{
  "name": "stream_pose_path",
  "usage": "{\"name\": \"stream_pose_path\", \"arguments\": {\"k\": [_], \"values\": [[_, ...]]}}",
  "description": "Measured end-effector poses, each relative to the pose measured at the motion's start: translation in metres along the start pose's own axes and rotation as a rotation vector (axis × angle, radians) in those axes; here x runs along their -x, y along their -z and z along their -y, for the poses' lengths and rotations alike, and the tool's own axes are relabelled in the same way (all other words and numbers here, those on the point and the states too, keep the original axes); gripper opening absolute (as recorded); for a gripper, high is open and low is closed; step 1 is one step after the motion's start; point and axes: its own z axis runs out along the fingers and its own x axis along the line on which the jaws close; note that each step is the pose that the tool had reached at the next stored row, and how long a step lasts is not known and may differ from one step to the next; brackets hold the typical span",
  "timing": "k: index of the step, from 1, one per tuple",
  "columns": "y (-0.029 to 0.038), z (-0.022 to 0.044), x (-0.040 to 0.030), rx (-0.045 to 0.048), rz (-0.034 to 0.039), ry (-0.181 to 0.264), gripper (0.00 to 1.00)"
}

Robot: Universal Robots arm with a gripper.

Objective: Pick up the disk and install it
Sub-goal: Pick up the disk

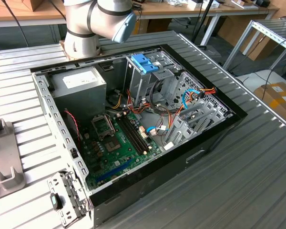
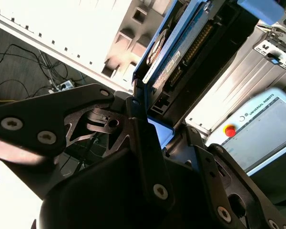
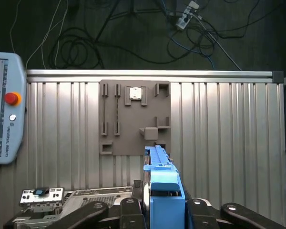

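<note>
My gripper (image 3: 164, 212) is shut on the disk (image 3: 163, 183), whose bright blue rail stands edge-on between the two black fingers in the first wrist view. In the second wrist view the disk (image 2: 174, 52) reaches away from the gripper (image 2: 164, 130), showing its blue frame, a labelled grey face and a row of connector pins. The held disk hangs above the ribbed metal table (image 3: 219, 143), near the grey fixture plate (image 3: 133, 117). The open computer case (image 1: 47, 102) lies on its side in the exterior view, with its drive cage (image 1: 150, 78) near the middle.
A blue plastic bracket (image 1: 145, 62) tops the drive cage, and a grey power-supply box (image 1: 78, 86) fills the case's corner. Cables and the motherboard (image 1: 119, 143) lie inside. A teach pendant (image 3: 5, 109) rests on the table edge. The arm's base (image 1: 81, 43) stands behind the case.
</note>
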Motion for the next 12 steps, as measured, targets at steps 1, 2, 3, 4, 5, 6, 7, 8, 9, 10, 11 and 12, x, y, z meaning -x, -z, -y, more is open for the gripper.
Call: {"name": "stream_pose_path", "arguments": {"k": [1, 2, 3, 4, 5, 6, 7, 8, 9, 10, 11, 12], "values": [[-0.0001, 0.0008, -0.0003, 0.0000, -0.0001, 0.000, 0.37], [-0.0003, 0.0018, -0.0006, -0.0001, -0.0002, 0.000, 0.37], [-0.0005, 0.0033, -0.0010, 0.0000, -0.0004, 0.000, 0.37], [-0.0006, 0.0042, -0.0013, 0.0000, -0.0005, 0.000, 0.37], [-0.0008, 0.0056, -0.0017, 0.0000, -0.0008, 0.000, 0.37], [-0.0010, 0.0065, -0.0019, 0.0000, -0.0008, 0.000, 0.37], [-0.0012, 0.0080, -0.0023, 0.0000, -0.0011, 0.000, 0.37], [-0.0014, 0.0089, -0.0025, -0.0001, -0.0012, 0.000, 0.37], [-0.0015, 0.0098, -0.0027, 0.0000, -0.0014, 0.000, 0.37], [-0.0016, 0.0106, -0.0030, 0.0000, -0.0015, 0.000, 0.37], [-0.0018, 0.0115, -0.0033, 0.0000, -0.0016, 0.000, 0.37], [-0.0019, 0.0125, -0.0036, 0.0000, -0.0017, 0.000, 0.37]]}}
